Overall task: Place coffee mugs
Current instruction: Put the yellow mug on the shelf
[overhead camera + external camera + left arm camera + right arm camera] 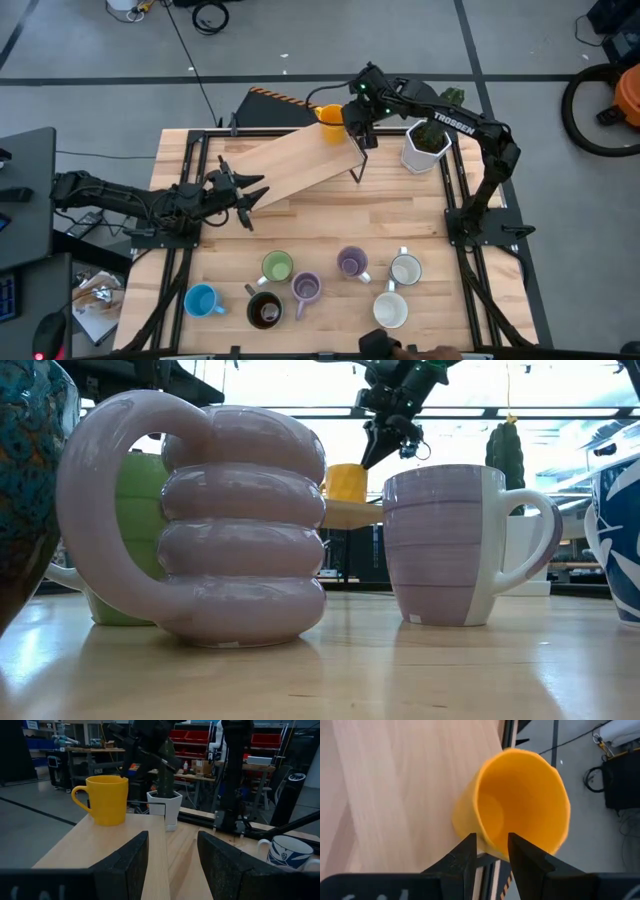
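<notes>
R gripper (352, 122) angled down, fingers straddling orange mug (329, 121) rim; L gripper (243, 192) open.

Right gripper (352, 118) beside orange mug (329, 122) on raised board (290, 160); seven mugs below

Wooden table (420, 225); seven mugs (305, 288); shelf (290, 165)

Both arms are dark, slender and jointed. The right arm (470, 125) bears white "TROSSEN" lettering on one link and small green lights near its wrist. Each pincer, left pincer (170, 862) and right pincer (490, 852), has two flat, matte black fingers.
</notes>
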Robot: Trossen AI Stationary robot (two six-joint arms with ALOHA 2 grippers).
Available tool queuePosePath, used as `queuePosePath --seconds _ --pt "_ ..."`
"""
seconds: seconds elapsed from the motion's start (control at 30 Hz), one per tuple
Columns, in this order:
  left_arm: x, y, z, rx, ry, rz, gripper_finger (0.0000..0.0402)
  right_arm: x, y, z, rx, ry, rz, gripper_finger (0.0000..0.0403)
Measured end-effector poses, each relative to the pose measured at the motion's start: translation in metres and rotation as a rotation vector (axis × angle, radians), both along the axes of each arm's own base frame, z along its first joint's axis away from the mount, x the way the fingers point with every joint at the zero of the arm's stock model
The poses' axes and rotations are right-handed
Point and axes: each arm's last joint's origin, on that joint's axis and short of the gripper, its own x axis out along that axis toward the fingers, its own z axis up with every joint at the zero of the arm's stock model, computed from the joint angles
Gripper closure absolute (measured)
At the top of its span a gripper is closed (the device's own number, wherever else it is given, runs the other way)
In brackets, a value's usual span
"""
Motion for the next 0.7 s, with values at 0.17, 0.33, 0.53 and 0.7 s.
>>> queuePosePath --seconds 0.17,0.33,0.53,0.7 --pt "0.000 0.000 0.000 0.000 0.000 0.000 0.0225 0.005 0.006 -0.004 -0.003 -0.005 0.021 0.0287" --pt "0.000 0.000 0.000 0.000 0.000 0.000 0.0225 0.011 0.009 -0.012 -0.021 -0.005 0.004 0.0287" --pt "0.000 0.000 0.000 0.000 0.000 0.000 0.0225 0.014 0.009 -0.011 -0.031 -0.035 -0.040 0.0287" --pt "0.000 0.000 0.000 0.000 0.000 0.000 0.0225 0.015 0.008 -0.010 -0.013 -0.059 -0.088 0.0287"
